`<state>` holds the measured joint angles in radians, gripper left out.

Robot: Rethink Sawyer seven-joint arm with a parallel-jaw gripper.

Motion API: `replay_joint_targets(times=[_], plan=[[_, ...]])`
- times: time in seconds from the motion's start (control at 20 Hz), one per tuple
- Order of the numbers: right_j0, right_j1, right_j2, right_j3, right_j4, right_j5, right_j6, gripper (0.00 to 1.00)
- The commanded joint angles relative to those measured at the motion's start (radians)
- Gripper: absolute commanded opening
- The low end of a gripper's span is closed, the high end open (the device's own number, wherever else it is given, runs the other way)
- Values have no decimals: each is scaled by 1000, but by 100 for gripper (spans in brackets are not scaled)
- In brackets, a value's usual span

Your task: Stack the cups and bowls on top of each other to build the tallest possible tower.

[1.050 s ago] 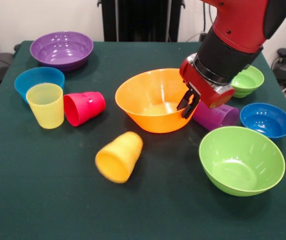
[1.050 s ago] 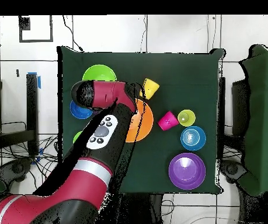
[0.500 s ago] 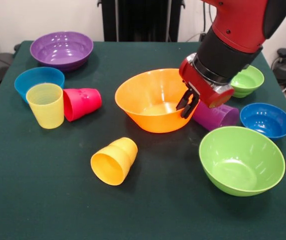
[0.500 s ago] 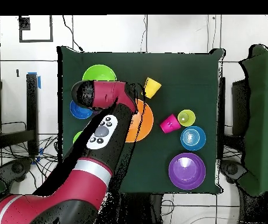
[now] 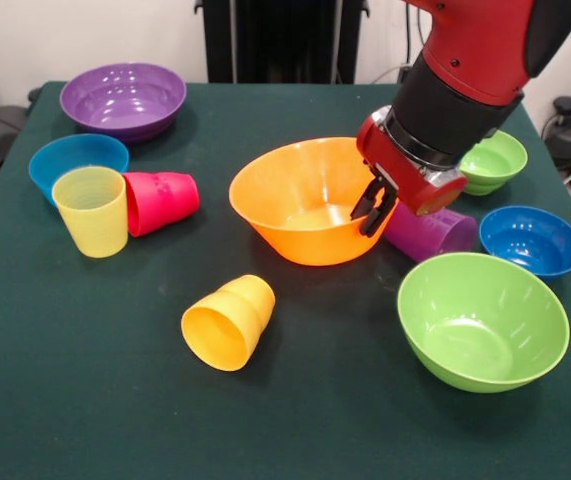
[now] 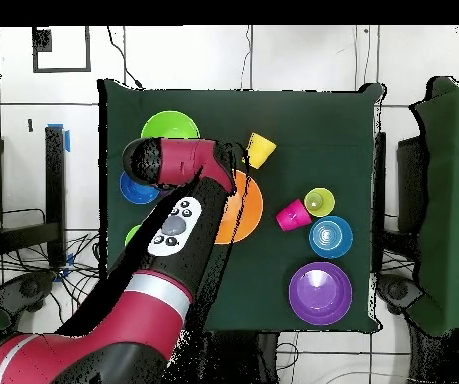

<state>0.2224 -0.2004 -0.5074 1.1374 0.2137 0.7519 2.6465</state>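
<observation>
Nearest me, well in front of my gripper [image 5: 373, 210], the ribbed yellow-orange cup [image 5: 228, 322] lay on its side on open green cloth. Just right of the gripper sat the glossy large lime bowl [image 5: 482, 320], with the purple cup [image 5: 430, 231] tipped over beside the gripper. The black fingers [image 5: 378, 214], drawn close together, hung at the smooth rim of the large orange bowl [image 5: 305, 199]; I couldn't tell whether they pinched it. Far left stood the pale yellow cup [image 5: 91, 210].

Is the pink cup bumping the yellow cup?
Touching. The front view shows the tipped red-pink cup's open rim pressed against the upright pale yellow cup's side.
</observation>
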Motion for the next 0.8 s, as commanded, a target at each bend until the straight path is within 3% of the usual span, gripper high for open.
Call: replay_joint_targets(times=[0.05,0.15,0.2,0.8], plan=[[1,21,65,-32,-51,57,17,0],[2,22,63,-33,-53,56,15,0],[2,22,61,-32,-58,50,9,100],[7,18,64,-14,-51,19,16,100]])
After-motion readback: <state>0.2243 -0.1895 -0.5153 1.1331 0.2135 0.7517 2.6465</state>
